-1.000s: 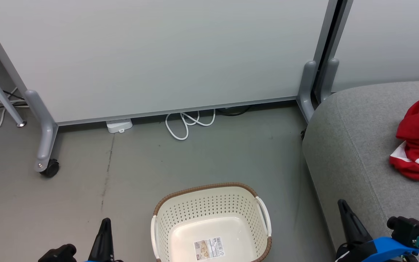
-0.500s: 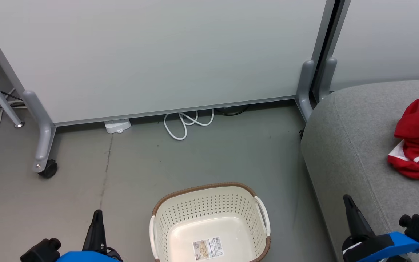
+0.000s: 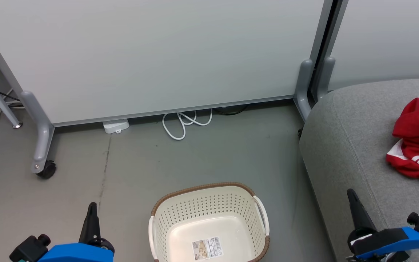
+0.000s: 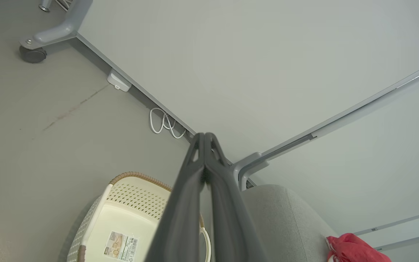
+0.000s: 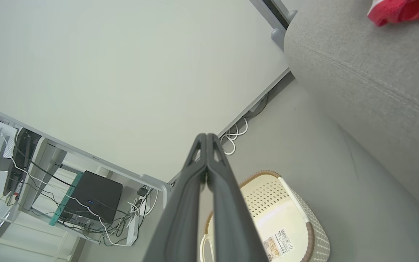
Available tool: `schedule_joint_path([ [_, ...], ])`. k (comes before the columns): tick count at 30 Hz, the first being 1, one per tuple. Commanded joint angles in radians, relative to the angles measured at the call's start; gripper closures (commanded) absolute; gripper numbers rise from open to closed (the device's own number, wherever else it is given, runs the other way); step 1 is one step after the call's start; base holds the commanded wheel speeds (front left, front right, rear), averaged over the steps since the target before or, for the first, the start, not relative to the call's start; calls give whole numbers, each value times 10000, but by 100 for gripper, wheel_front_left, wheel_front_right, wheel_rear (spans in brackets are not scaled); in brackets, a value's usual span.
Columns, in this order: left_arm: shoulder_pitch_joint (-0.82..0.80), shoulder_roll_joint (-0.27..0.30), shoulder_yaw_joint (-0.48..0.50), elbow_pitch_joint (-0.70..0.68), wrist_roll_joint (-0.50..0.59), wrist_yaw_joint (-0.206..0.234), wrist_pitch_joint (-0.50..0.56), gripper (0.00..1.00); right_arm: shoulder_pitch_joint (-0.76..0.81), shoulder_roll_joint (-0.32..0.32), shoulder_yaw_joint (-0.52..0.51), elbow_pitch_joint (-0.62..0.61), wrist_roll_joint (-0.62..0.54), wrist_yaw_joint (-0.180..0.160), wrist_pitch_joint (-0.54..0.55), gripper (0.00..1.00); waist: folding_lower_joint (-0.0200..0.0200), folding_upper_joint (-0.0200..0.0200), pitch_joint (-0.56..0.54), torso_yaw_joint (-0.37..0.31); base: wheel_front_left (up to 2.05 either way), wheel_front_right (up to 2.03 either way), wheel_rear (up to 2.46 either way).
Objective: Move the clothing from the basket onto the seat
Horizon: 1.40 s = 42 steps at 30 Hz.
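Both arms have drifted outward since the earlier head pictures. The left end effector (image 3: 92,209) now stands further left of the basket (image 3: 202,187), and the right end effector (image 3: 351,198) further right, in front of the near part of the seat (image 3: 347,145). The whole picture has also slid a little, so the camera has moved as well. The basket stands on the floor (image 3: 231,153) with nothing inside except its sticker (image 3: 207,248). The red and white clothing (image 3: 418,145) lies in a heap on the seat at the far right, cut off by the picture edge. Judging from this, the transfer is not yet done and the arms are still moving.

In the left wrist view the fingers of the left end effector (image 4: 205,140) are pressed together and hold nothing. Behind them are the bare bottom of the basket and a corner of the clothing (image 4: 355,249).

The right wrist view shows the right end effector (image 5: 206,140) closed and empty too. It adds a black box (image 5: 93,198) with cables behind the partition (image 5: 122,72), which the other views do not give.
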Motion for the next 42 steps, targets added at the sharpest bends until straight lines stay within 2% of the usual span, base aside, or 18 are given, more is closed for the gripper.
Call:
schedule_joint_path([
  [1, -310, 69, 92, -176, -408, -11, 112, 100, -267, 3, -80, -155, 431, 3, 59, 100, -1, 0, 2, -9, 0, 0, 0],
  [42, -791, 77, 619, -579, -4323, -21, 1205, 100, -593, 66, -456, -216, 4417, 3, 769, 100, -1, 0, 33, -176, 0, 0, 0],
])
